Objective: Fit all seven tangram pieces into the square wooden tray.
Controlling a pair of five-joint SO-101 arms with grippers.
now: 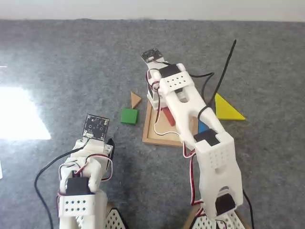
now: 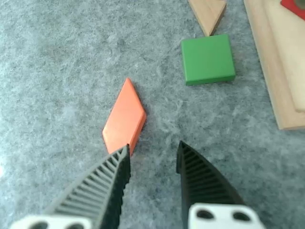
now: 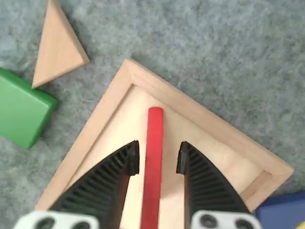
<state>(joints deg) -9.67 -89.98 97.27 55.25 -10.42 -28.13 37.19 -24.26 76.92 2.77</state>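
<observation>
1. Left gripper [image 2: 153,148]: gapes roughly halfway, grips nothing, hangs low over the grey mat [image 1: 71,57] at the front left of the high view.
2. Orange parallelogram [image 2: 125,118]: lies flat on the mat just ahead of the left gripper, near corner right at one fingertip; touching or not, cannot tell.
3. Green square [image 1: 129,116]: lies flat on the mat, just beside the tray's left rim but apart from it.
4. Plain wooden triangle [image 1: 136,99]: lies flat just beyond the green square, one point aimed at it, close without touching.
5. Square wooden tray [image 1: 151,136]: sits on the mat mid-table, largely under the right arm.
6. Right gripper [image 3: 157,151]: hangs over a corner of the tray, parted narrowly, straddles the red piece; shows a slim gap on either side at the tips, so no clamping to be seen.
7. Red piece [image 3: 153,138]: stands on edge inside the tray, far end just short of the inner rim near the corner.
8. Blue piece [image 1: 202,127]: sits right at the tray's right rim, mostly hidden by the arm; resting on the rim or beside it, cannot tell.
9. Yellow triangle [image 1: 228,109]: lies flat on the mat, right of the tray and clear of it, just beyond the blue piece.
</observation>
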